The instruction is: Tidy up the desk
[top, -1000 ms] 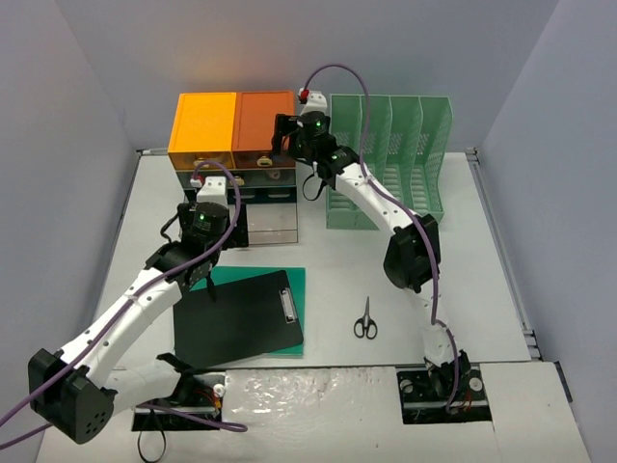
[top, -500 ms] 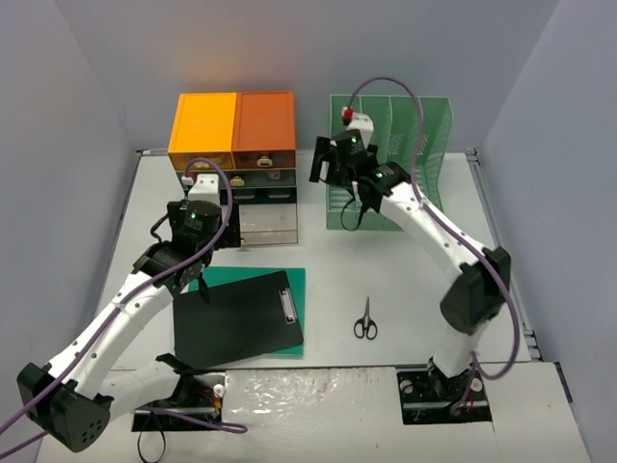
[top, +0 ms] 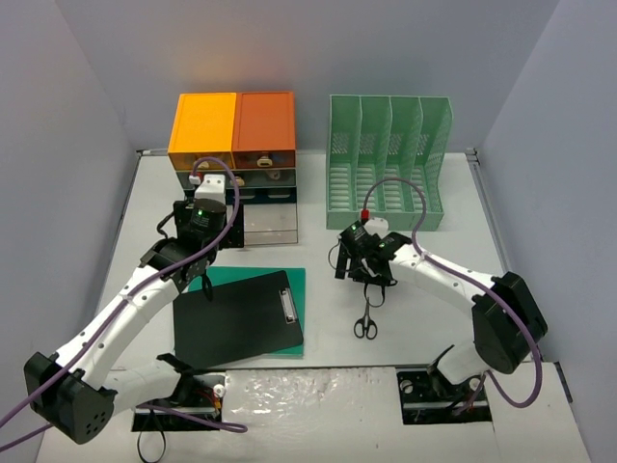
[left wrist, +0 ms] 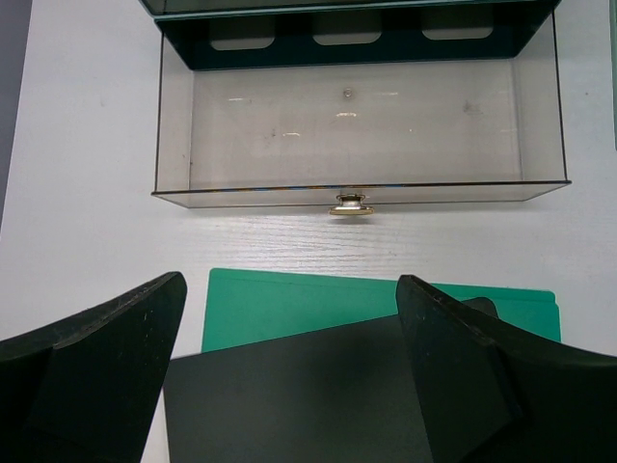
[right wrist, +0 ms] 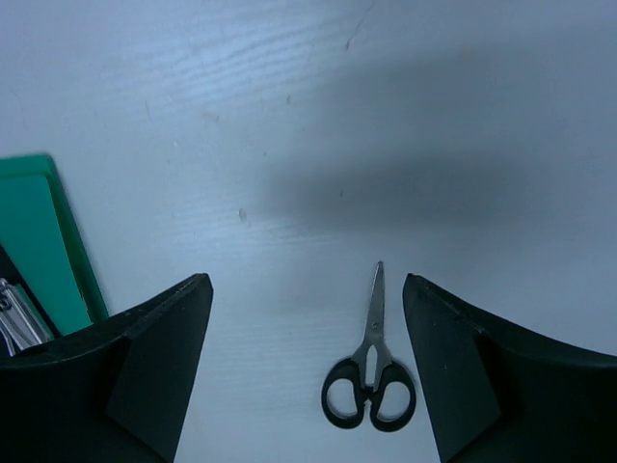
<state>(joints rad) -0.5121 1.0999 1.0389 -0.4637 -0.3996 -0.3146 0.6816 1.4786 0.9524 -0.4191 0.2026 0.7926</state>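
Hovering over scissors [right wrist: 371, 359] on bench [top: 463, 241]: right gripper [right wrist: 307, 328] open, empty; scissors lie between jaws, long axis crosswise to closing line; left arm [top: 125, 309] farther.

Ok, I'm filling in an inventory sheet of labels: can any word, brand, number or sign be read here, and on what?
No text can be read in any view.
Orange-topped drawer unit, green file rack, black clipboard, green folder, scissors: no print visible.
Small drawer fronts: too small to tell.
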